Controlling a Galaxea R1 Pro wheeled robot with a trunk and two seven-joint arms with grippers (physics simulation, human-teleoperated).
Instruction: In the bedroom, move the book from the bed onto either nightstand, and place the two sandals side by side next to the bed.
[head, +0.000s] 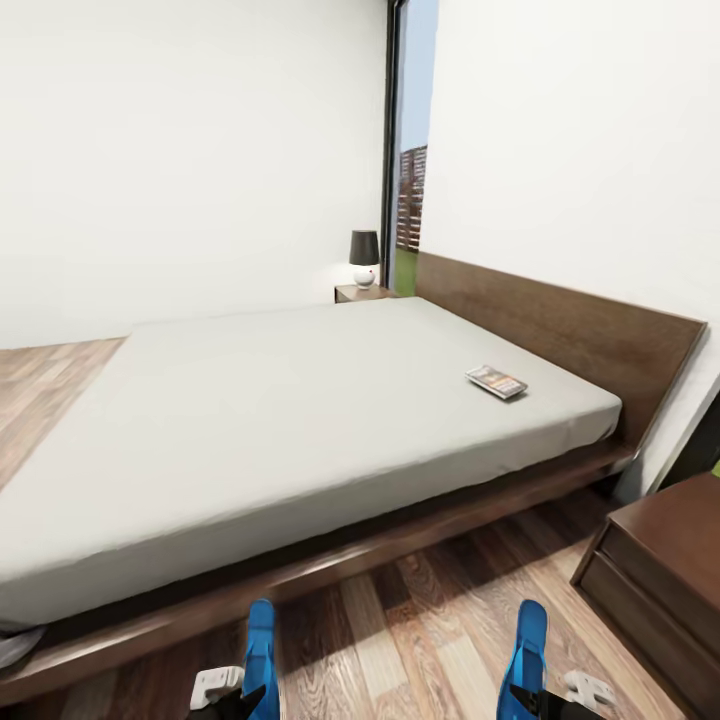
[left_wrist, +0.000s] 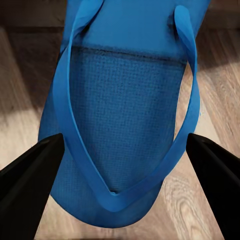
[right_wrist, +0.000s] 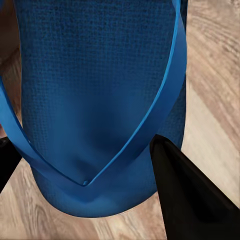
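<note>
Blue sandals (head: 261, 655), 1 in each pincer, left pincer (left_wrist: 120, 165) and right pincer (right_wrist: 85, 165) clamped on them, low over wood floor (head: 420, 630).

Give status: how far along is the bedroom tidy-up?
Done: nothing yet. In hand: each gripper carries one bright blue flip-flop, left and right, above the wood-plank floor. Left: set both beside the bed; move the small paperback to the dark-brown nightstand.

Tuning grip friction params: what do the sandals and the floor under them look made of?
Left sandal and right sandal: look like matte blue foam or rubber, fine woven-grid footbed texture, smooth straps. Floor: wood planks, visible grain, slight sheen; could be laminate.
</note>
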